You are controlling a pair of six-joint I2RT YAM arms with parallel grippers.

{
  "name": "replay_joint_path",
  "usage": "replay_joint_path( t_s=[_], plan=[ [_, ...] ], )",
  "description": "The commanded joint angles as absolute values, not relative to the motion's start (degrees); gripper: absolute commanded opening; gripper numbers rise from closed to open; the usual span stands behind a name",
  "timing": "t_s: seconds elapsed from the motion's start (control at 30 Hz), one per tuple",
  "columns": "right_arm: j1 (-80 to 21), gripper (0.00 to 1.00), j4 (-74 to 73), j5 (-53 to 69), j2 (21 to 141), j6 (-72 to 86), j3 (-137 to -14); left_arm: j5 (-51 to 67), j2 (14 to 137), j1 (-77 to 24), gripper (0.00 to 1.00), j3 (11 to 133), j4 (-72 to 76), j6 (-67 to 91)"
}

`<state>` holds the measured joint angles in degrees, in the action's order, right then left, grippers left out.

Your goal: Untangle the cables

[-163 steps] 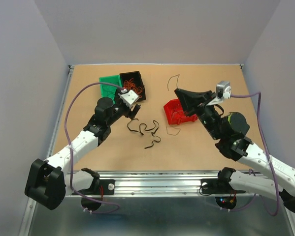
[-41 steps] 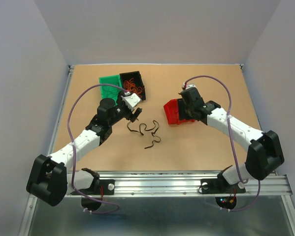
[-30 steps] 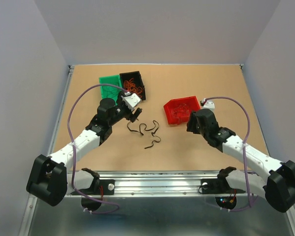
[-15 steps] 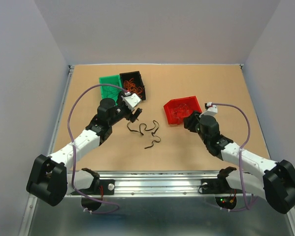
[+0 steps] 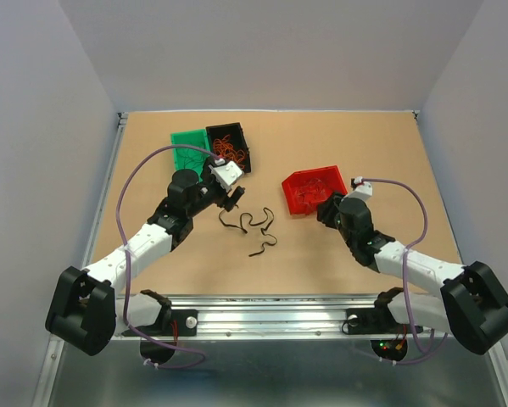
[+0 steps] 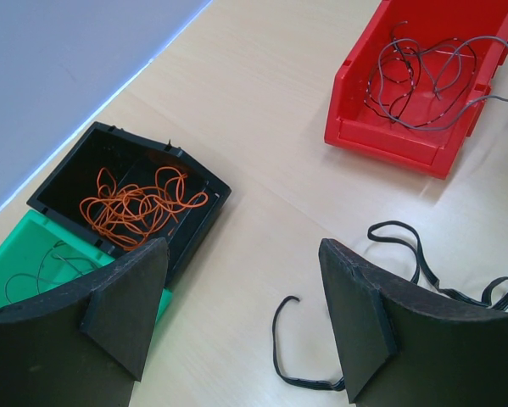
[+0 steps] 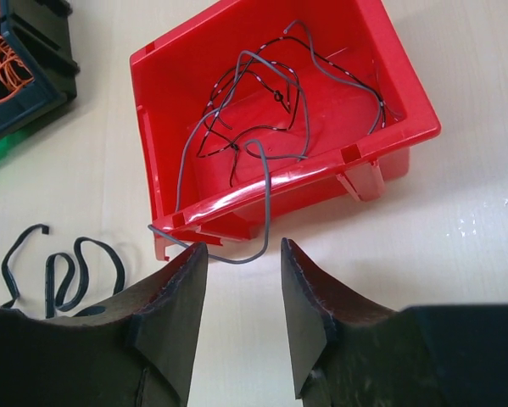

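**Op:** Judging from the cables, how far along were you?

**Me:** Most of the way, I reckoned. The orange cables (image 6: 139, 208) lay in the black bin (image 6: 198, 225). A few thin dark ones (image 6: 41, 267) were in the green bin (image 6: 16, 254) touching it, and the grey cables (image 7: 266, 110) were in the red bin (image 7: 321, 174). What was left were the black cables (image 5: 252, 227), loose on the table (image 5: 364, 144) between the bins and my bases.

**Op:** How did those look?

**Me:** They were flat, matte strands, curled into loops and hooks. Several overlapped in one small cluster, and a hooked piece lay just beside it on the near side. From above I could not tell which crossings were real knots. The binned ones were no neater. The orange lot was a scribble, and one grey strand (image 7: 268, 212) hung out over the red bin's near rim, in a raised loop.

**Op:** And your grippers?

**Me:** Both were empty. My left gripper (image 6: 245, 322) stood wide, hovering above the table between the black bin and the black cluster. My right gripper (image 7: 243, 314) had its jaws parted more narrowly. It sat low in front of the red bin, with the stray grey loop just ahead of it.

**Op:** So what remained?

**Me:** By my judgement, pulling the black strands apart and binning them, then tucking that grey loop in.
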<state>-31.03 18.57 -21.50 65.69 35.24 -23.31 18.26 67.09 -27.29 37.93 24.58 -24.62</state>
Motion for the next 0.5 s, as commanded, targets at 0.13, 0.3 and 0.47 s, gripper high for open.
replay_joint_path(
  t_s=[0.13, 0.3, 0.47],
  plan=[
    [-29.1, 0.43, 25.1, -22.8, 68.5, 35.4, -23.6, 19.3, 66.5, -27.4, 0.83, 39.3, 26.6, -25.2],
    [-28.7, 0.41, 26.0, -22.0, 71.8, 35.2, -25.7, 19.2, 66.3, -27.4, 0.83, 39.3, 26.5, -25.1],
    [-28.6, 0.15, 26.8, -20.9, 73.1, 35.2, -26.4, 19.2, 66.4, -27.4, 0.82, 39.3, 26.5, -25.2]
  ],
)
